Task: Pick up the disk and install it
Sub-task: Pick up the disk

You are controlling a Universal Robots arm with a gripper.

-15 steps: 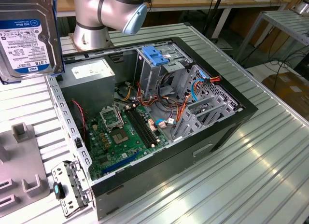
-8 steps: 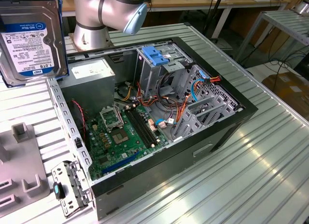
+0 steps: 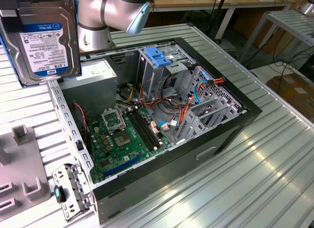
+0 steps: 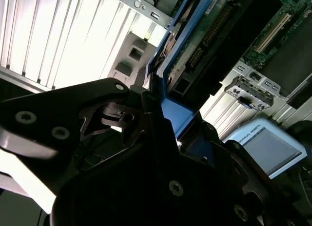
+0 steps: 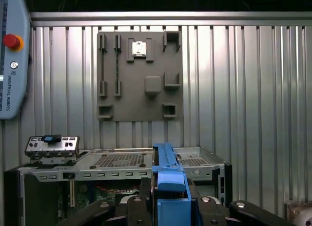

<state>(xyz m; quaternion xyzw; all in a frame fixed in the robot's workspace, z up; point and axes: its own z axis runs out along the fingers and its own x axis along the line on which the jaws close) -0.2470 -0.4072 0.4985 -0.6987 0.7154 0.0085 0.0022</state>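
The disk [image 3: 43, 40], a silver hard drive with a white-and-blue label, hangs in the air at the exterior view's upper left, above the back corner of the open computer case [image 3: 230, 132]. A blue plastic carrier edges the disk. In the first wrist view I see the disk edge-on [image 5: 168, 170], clamped between the black fingers of my gripper [image 5: 169, 193]. The second wrist view has the same blue edge [image 4: 178, 116] running out of the gripper [image 4: 163, 114], with the case below it.
Inside the case are a metal drive cage with a blue top [image 3: 159, 57], a grey power-supply box [image 3: 93, 80] and the motherboard [image 3: 122, 134]. A grey fixture plate [image 5: 139, 75] and a metal bracket with a blue clip [image 3: 68, 188] lie beside the case. A teach pendant [image 5: 12, 55] rests on the ribbed table.
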